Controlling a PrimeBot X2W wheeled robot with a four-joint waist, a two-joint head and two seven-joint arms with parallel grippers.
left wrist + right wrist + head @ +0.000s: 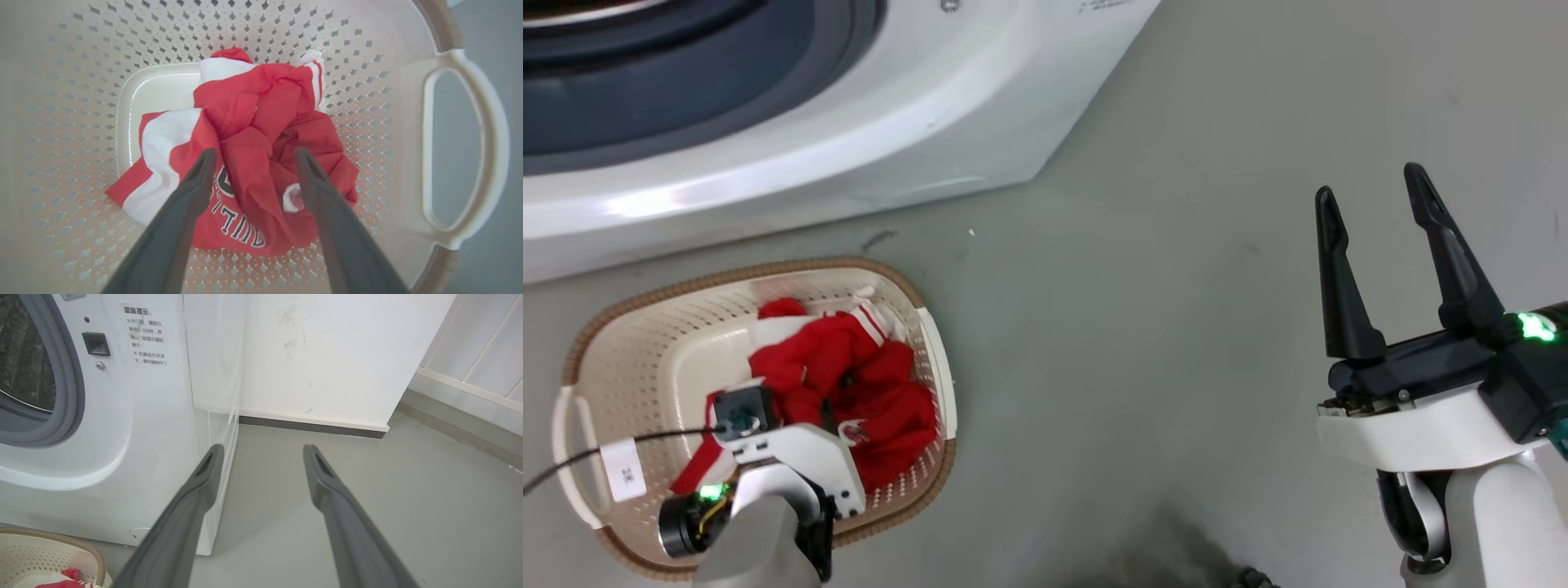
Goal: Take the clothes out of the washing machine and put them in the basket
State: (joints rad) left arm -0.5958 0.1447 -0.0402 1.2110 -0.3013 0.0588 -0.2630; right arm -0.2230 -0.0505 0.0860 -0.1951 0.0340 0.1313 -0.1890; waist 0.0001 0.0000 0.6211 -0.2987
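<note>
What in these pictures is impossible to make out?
Whether anything is left in the washing machine: head view cuts its porthole at the top edge; right wrist view shows a dark slice of drum at its left edge.
The print on the clothes: left wrist view, folds and the left gripper cover some letters.
The notice on the machine: right wrist view, too small to read.

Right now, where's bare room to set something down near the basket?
Free: grey floor between white washing machine, cream perforated basket and right hand; basket's bare base corner beside the red-and-white garment. Crowded: basket centre, garment under the left hand.
</note>
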